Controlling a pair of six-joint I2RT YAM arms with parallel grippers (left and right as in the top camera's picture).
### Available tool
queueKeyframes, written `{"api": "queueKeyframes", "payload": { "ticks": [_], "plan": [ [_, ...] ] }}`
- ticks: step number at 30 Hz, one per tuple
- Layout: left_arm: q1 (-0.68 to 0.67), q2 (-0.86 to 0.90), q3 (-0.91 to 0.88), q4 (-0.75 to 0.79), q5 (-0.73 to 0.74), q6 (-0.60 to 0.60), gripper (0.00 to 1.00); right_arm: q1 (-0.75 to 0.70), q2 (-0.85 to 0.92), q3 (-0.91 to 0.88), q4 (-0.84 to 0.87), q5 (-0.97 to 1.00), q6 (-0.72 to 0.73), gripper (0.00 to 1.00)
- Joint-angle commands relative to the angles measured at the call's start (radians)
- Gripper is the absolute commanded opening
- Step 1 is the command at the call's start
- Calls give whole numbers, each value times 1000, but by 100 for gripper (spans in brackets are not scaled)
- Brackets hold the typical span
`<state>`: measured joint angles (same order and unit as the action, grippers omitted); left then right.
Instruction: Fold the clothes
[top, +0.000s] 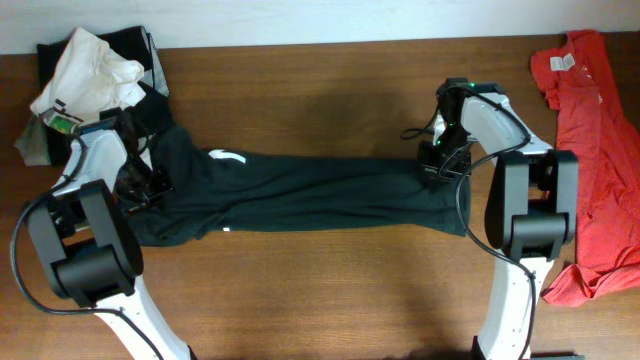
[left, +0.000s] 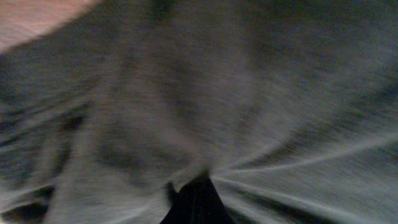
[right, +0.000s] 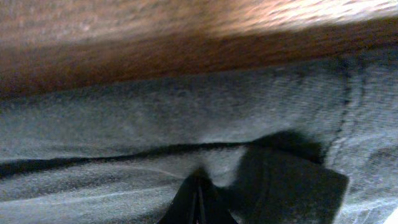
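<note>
Overhead: we see the black T-shirt (top: 320, 190) stretched along the worktop (top: 320, 300), long axis left to right. Left fingers (left: 196, 202) pinch its left end, right fingers (right: 198, 202) its right end, both closed on cloth. We judge the fold goes across this axis. Red-orange shirt (top: 600, 150) lies apart, rightward.

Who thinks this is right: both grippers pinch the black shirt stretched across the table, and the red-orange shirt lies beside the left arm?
The overhead view shows the red-orange shirt beside the right arm, not the left. The left gripper and right gripper do pinch the black shirt stretched across the table.
</note>
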<state>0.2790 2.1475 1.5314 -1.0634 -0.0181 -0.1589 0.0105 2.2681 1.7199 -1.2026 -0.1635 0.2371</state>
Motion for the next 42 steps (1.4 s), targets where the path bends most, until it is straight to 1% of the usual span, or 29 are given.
{"api": "queueKeyframes", "payload": {
  "ticks": [1, 3, 5, 8, 10, 11, 12, 13, 14, 15, 16, 17, 18, 20, 23, 25, 27, 34, 38, 39, 41, 42],
  "plan": [
    [70, 51, -23, 9, -261, -62, 1, -65, 44, 18, 39, 134, 34, 4],
    [85, 50, 17, -27, -277, -113, 1, -65, 40, 73, 12, 134, 34, 4],
    [89, 32, 84, -68, -275, -125, 1, -66, 26, 167, -42, 134, 58, 4],
    [87, -49, 176, -125, -250, -143, 1, -79, 5, 362, -182, 163, 60, 4],
    [87, -119, 189, -129, -204, -143, 1, -95, -7, 464, -278, 212, 60, 6],
    [87, -156, 189, -127, -168, -143, 4, -109, -13, 496, -312, 230, 60, 20],
    [87, -199, 189, -127, -106, -143, 13, -135, -18, 505, -325, 232, 60, 50],
    [87, -218, 189, -127, -62, -139, 22, -165, -18, 505, -328, 227, 61, 77],
    [87, -227, 189, -131, -34, -139, 34, -200, -18, 503, -328, 210, 60, 99],
    [87, -228, 189, -135, -17, -139, 45, -237, -18, 499, -329, 174, 59, 99],
    [87, -227, 185, -138, 0, -140, 87, -289, -18, 497, -340, 73, 6, 99],
    [87, -227, 179, -140, 9, -140, 99, -314, -18, 494, -350, 2, -57, 99],
    [87, -227, 170, -139, 28, -140, 99, -343, -18, 485, -370, -92, -139, 99],
    [87, -227, 155, -135, 53, -140, 99, -372, -18, 446, -389, -176, -232, 99],
    [87, -227, 150, -137, 53, -140, 99, -364, -18, 331, -350, -188, -239, 99],
    [87, -227, 150, -138, 53, -140, 99, -357, -18, 228, -291, -239, -287, 100],
    [87, -227, 150, -138, 53, -140, 99, -360, -18, 135, -227, -249, -290, 100],
    [87, -227, 150, -134, 53, -140, 99, -349, -18, -72, -59, -256, -290, 100],
    [87, -227, 150, -134, 53, -140, 99, -337, -18, -173, 1, -327, -296, 100],
    [87, -227, 150, -134, 53, -140, 99, -323, -18, -203, 18, -338, -312, 97],
    [87, -227, 150, -134, 53, -140, 99, -280, -18, -257, 63, -342, -311, 84],
    [87, -227, 150, -134, 53, -140, 99, -262, -18, -273, 77, -342, -308, 80]
  ]
}}
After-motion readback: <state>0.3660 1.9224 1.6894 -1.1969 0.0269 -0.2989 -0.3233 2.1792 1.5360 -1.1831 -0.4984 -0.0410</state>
